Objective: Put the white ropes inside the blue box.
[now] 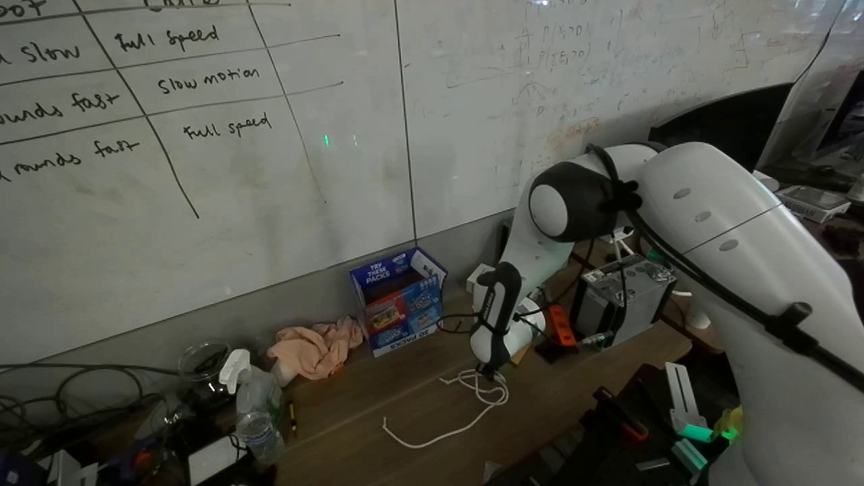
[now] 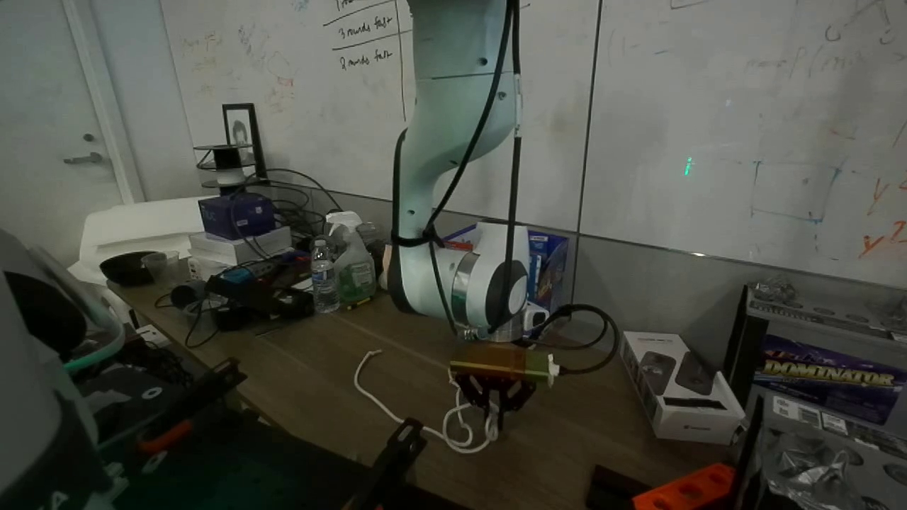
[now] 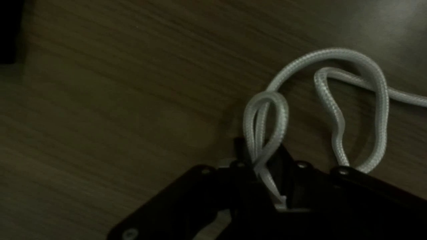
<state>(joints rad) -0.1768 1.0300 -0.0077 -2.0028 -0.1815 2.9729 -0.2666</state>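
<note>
Gripper (image 1: 485, 370) pinching braided white rope (image 3: 382, 113); in an exterior view, blue multipack box (image 1: 405, 314) lies at its ten o'clock.

Thin white rope (image 3: 339, 125), loosely looped, pinched in the hand (image 1: 486, 371), blue printed box (image 1: 405, 314), upright, open-topped

— In an exterior view, from box (image 1: 401, 317) to ropes (image 1: 474, 422)?
— Toward five o'clock, on the table (image 1: 351, 408), partly in the claw (image 1: 486, 370).
— And to the cloth (image 1: 316, 349)?
— Toward eight, just beside; farther out, to the spray bottle (image 1: 258, 391).
</note>
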